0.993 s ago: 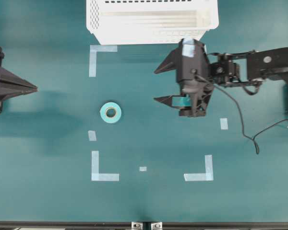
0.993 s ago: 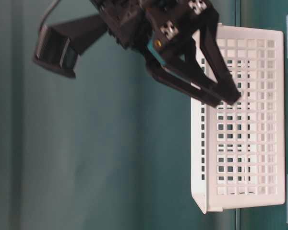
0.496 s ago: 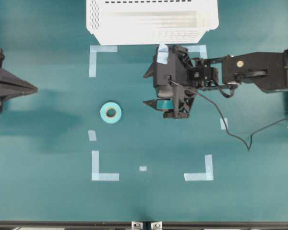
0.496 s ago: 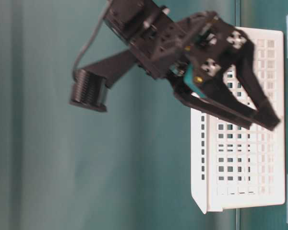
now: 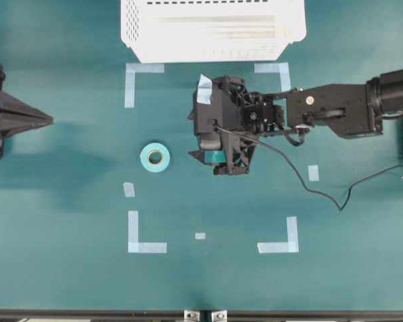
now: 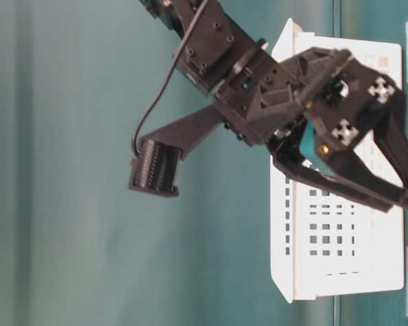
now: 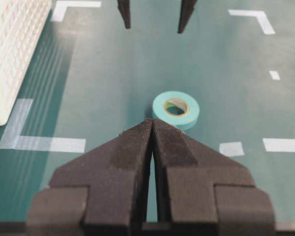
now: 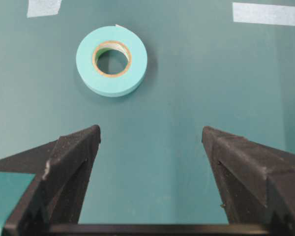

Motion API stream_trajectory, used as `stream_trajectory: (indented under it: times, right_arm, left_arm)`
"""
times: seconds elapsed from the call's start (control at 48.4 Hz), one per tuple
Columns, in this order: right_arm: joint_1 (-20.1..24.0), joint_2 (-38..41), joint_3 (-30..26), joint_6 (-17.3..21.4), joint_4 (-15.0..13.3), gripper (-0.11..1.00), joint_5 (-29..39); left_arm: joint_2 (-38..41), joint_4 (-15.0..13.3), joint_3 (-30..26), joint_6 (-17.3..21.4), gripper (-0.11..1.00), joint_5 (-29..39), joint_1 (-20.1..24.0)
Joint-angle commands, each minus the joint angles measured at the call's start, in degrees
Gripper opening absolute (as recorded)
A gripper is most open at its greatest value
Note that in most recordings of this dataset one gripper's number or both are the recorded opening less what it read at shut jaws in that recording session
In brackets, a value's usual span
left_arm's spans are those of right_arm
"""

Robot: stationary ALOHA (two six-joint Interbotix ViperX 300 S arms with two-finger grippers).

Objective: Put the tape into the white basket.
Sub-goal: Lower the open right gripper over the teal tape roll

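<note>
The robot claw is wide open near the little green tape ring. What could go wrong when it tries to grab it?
The tape lies flat, off to one side of the open right gripper, not centered between its fingers, so closing now might only nudge it away. The ring is low, so the fingertips may scrape the table. Later, carrying it too low could bump the white basket wall.

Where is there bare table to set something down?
Bare mat lies below the tape roll, between the lower corner marks, and left of the roll toward the shut left gripper. It is crowded between the roll and the open right gripper, below the basket.
</note>
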Motion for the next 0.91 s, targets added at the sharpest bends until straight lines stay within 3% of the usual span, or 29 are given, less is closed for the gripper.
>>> stream_trajectory:
  times: [0.0, 0.889]
  right_arm:
    - [0.26, -0.44, -2.11, 0.0, -0.09, 0.91, -0.26]
    - [1.93, 6.77, -10.99, 0.26, -0.09, 0.91, 5.1]
  left_arm:
    - [0.35, 0.09, -0.62, -0.09, -0.11, -0.26, 0.26]
    - [0.35, 0.09, -0.44, -0.44, -0.11, -0.35, 0.18]
